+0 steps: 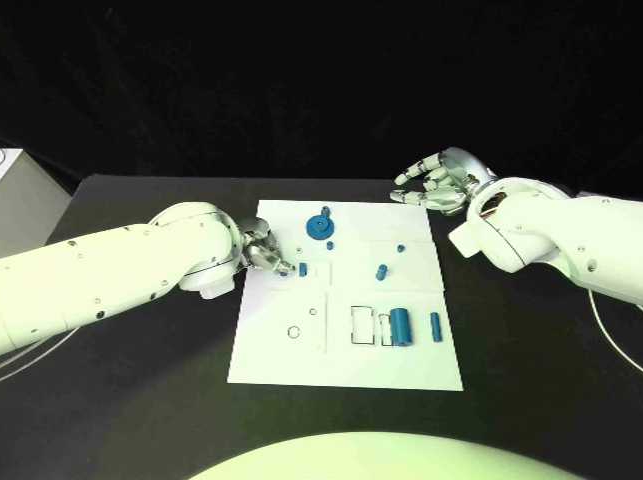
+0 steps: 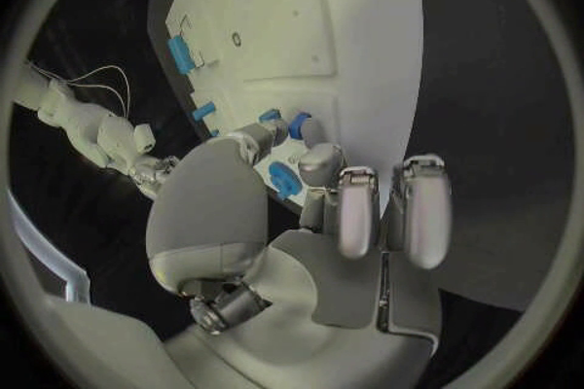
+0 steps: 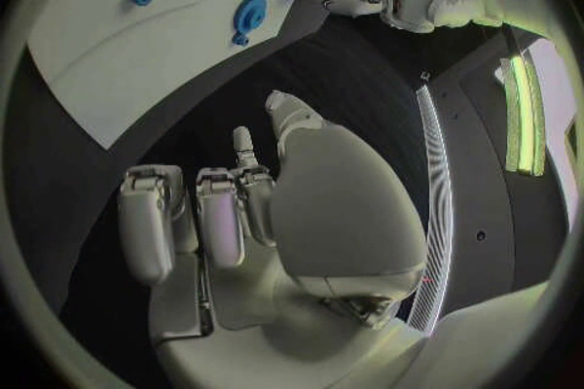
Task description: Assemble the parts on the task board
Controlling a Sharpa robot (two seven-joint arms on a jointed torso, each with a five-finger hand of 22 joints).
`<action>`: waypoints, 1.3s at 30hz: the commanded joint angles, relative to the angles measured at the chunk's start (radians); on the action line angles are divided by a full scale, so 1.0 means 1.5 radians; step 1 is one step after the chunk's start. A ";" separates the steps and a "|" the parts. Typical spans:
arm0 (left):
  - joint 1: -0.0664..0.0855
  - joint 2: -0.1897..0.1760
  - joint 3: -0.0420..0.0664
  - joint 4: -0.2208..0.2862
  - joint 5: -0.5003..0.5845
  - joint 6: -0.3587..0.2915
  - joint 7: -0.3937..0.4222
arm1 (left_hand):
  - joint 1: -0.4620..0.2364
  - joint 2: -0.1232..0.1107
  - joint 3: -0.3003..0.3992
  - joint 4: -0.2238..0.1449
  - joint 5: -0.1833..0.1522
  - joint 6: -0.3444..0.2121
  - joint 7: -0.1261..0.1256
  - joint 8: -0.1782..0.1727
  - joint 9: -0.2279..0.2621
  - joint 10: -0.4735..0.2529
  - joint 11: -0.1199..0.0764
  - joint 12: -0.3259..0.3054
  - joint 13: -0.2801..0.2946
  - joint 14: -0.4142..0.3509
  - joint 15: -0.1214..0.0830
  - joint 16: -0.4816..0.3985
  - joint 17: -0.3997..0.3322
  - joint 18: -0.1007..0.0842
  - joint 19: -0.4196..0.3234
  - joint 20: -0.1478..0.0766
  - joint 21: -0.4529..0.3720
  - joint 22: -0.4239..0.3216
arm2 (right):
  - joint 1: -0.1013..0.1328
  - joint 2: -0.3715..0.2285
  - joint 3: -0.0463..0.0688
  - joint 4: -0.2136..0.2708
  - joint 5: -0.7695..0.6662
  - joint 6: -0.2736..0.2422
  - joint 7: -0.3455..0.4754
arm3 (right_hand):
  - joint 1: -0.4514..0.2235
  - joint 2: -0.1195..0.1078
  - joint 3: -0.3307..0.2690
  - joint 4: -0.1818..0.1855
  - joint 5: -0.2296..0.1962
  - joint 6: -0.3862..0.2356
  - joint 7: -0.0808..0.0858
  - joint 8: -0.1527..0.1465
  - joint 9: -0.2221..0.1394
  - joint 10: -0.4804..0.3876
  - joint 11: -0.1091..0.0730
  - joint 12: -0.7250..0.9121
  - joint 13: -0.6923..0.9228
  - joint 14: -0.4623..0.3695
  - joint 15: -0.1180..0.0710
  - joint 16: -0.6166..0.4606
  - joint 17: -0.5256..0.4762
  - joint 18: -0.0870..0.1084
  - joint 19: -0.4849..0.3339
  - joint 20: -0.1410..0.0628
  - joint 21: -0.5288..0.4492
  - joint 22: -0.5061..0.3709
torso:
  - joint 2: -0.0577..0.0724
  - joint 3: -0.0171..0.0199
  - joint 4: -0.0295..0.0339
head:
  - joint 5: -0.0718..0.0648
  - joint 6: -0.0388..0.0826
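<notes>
Pinching a small blue part (image 1: 302, 268), the left hand (image 1: 264, 250) contrasts with the empty, loosely spread right hand (image 1: 439, 182).

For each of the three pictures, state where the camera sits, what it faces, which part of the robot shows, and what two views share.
Head view: on the head, looking down at the task board; both arms show.
Left wrist view: behind the left hand, facing the board.
Right wrist view: behind the right hand, over black table.
Shared: the blue gear.

A white box (image 1: 1, 195) stands well out beyond the left hand (image 1: 264, 250), off the black table's (image 1: 134, 400) edge (a thin cable (image 1: 617, 305) trails behind the right hand (image 1: 439, 180)).
</notes>
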 commanded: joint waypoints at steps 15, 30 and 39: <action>-0.002 -0.016 0.005 0.020 0.000 -0.020 0.003 | 0.000 0.008 -0.072 0.056 -0.018 -0.001 0.006 -0.002 0.002 -0.010 0.003 -0.013 -0.017 0.072 -0.003 0.002 0.175 -0.007 0.014 -0.004 -0.002 0.086 | -0.001 0.001 0.000 -0.001 -0.006 0.006 0.008 | -0.009 0.000 0.002 0.002 -0.002 -0.006 0.001 0.002 0.000 0.007 0.003 -0.004 0.113 0.055 0.003 -0.004 0.108 0.005 0.043 0.004 -0.004 0.138 | -0.001 -0.0001 0.0002 | -0.001 0.001; -0.002 -0.033 0.019 0.041 0.013 -0.052 0.020 | -0.001 0.016 -0.082 0.057 -0.018 -0.003 0.006 -0.001 0.002 -0.012 0.004 -0.016 -0.021 0.071 -0.002 0.001 0.173 -0.006 0.011 -0.004 -0.005 0.082 | -0.003 0.002 0.000 -0.002 -0.005 0.007 0.009 | -0.010 0.000 0.002 0.002 -0.003 -0.007 0.001 0.003 0.000 0.007 0.003 -0.004 0.113 0.055 0.003 -0.004 0.106 0.005 0.042 0.004 -0.005 0.137 | 0.000 0.0007 0.0002 | -0.002 0.004; -0.001 -0.047 0.045 0.050 0.130 -0.127 0.129 | 0.039 0.024 -0.110 0.057 -0.007 -0.093 0.046 -0.034 -0.011 -0.160 0.040 -0.157 -0.209 0.035 0.028 -0.059 0.079 0.026 -0.081 0.015 -0.091 -0.054 | -0.003 0.002 0.000 -0.004 -0.005 0.005 0.010 | -0.011 0.000 0.002 0.002 -0.003 -0.007 0.001 0.003 0.000 0.006 0.004 -0.005 0.112 0.055 0.003 -0.005 0.106 0.006 0.042 0.004 -0.007 0.136 | 0.000 0.0006 -0.0008 | -0.003 0.006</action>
